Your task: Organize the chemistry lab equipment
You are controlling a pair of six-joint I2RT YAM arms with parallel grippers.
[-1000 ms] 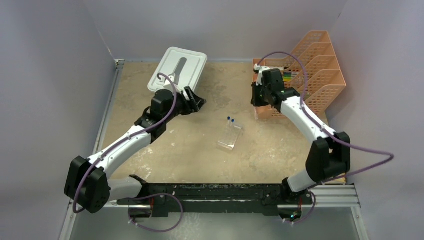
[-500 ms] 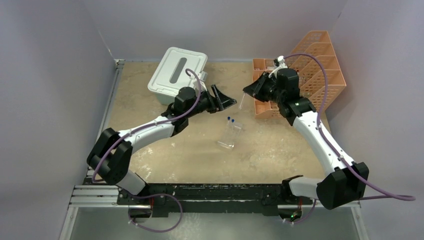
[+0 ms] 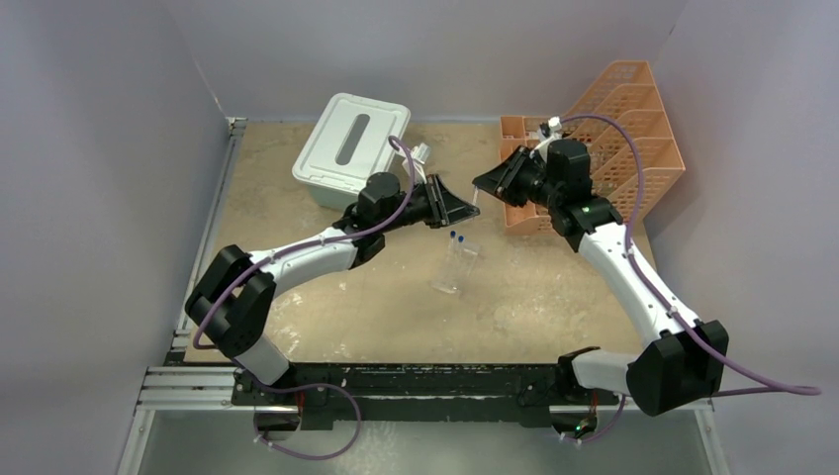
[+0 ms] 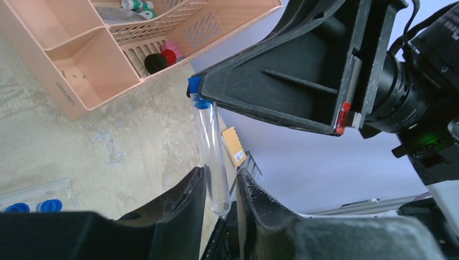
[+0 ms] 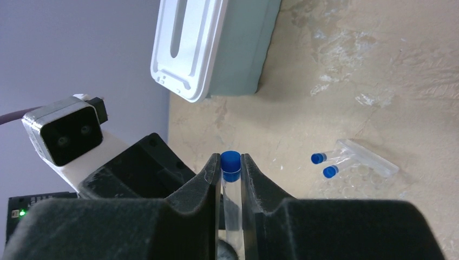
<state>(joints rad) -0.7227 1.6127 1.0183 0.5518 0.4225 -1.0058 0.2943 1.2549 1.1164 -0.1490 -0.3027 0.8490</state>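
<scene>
Tube (image 4: 209, 143) clenched at one end, base between left end effector's closing fingers, cap in right end effector (image 5: 231, 165), rack (image 3: 455, 269) nearby on counter (image 3: 534, 292)

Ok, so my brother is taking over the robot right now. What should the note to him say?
Right gripper: shut on the blue-capped tube, right at its cap, up in the air between the arms.
Left gripper: closing on the same tube's bottom end.
Clear rack: on the table, with two capped tubes in it.
Done: those two tubes are racked.
Left: probably the right gripper lets go and the left one puts this tube in the rack. Some small items sit in the orange tray.
</scene>
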